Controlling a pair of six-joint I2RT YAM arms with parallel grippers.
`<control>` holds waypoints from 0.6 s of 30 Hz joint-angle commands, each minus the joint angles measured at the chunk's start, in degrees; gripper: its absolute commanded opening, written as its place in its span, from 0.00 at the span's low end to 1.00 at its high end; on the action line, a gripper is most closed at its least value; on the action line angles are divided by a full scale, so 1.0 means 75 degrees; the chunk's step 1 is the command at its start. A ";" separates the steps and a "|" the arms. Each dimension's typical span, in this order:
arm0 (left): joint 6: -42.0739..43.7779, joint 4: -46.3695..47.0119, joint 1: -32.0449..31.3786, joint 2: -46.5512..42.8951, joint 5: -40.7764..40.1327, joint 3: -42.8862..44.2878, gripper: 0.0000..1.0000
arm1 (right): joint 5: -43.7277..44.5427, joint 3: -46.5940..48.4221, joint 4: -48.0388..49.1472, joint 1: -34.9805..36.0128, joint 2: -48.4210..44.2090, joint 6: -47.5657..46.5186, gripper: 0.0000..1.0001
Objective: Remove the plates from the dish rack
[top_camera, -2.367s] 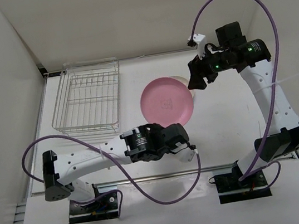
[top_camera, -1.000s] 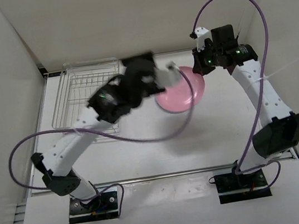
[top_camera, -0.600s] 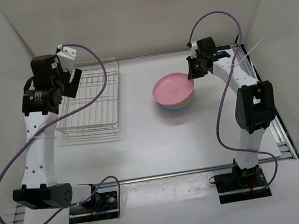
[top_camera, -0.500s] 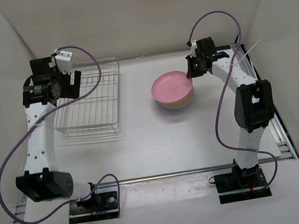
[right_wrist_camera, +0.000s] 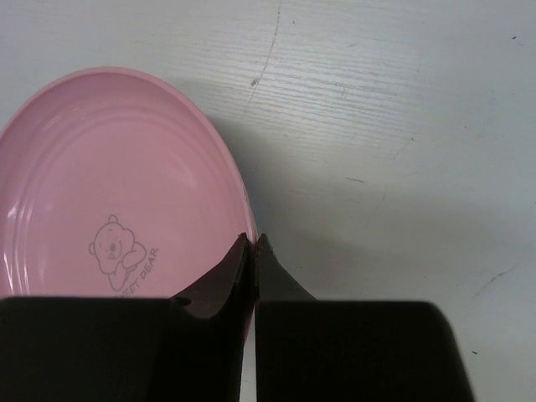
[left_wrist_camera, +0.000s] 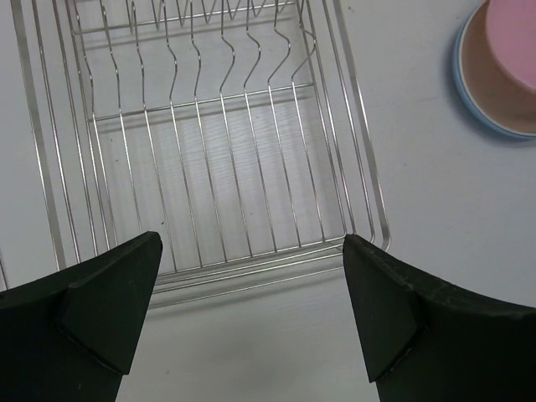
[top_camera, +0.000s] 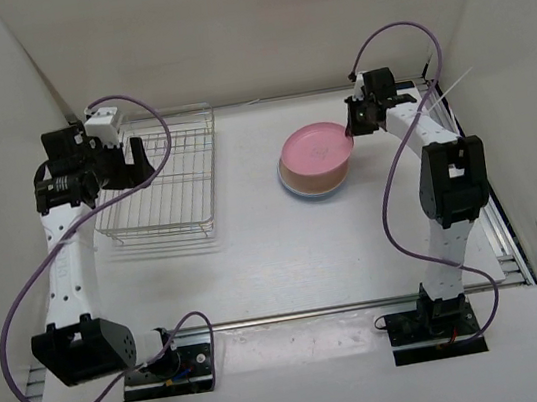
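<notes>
The silver wire dish rack (top_camera: 159, 177) stands at the back left with nothing in it, its bare grid (left_wrist_camera: 209, 151) filling the left wrist view. My left gripper (top_camera: 133, 162) hovers over the rack's left part, open and holding nothing (left_wrist_camera: 251, 251). The plates are stacked right of the rack. The pink plate (top_camera: 313, 149) lies on top, above a cream plate (left_wrist_camera: 486, 75) and a light blue plate (left_wrist_camera: 466, 84). My right gripper (top_camera: 353, 128) is shut on the pink plate's right rim, one finger inside and one outside (right_wrist_camera: 254, 243). A bear print marks the pink plate (right_wrist_camera: 117, 193).
White walls close in the table on the left, back and right. Purple cables loop from both arms. The white tabletop (top_camera: 256, 253) stretches in front of the rack and plates.
My left arm has swung from the plates back to the rack at the left, gripper open. My right gripper has closed on the pink plate's rim and shifted slightly right.
</notes>
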 commanded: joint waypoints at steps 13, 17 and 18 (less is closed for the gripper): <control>0.0026 0.0457 0.0100 -0.1362 0.0999 -0.0475 1.00 | 0.0082 0.0465 0.0549 0.0185 0.0387 -0.0022 0.00; 0.0027 0.0386 0.0100 -0.1432 0.1094 -0.0475 1.00 | 0.0081 0.0465 0.0549 0.0255 0.0457 -0.0022 0.00; 0.0097 0.0386 0.0100 -0.1433 0.1187 -0.0556 1.00 | 0.0081 0.0465 0.0549 0.0256 0.0457 -0.0091 0.00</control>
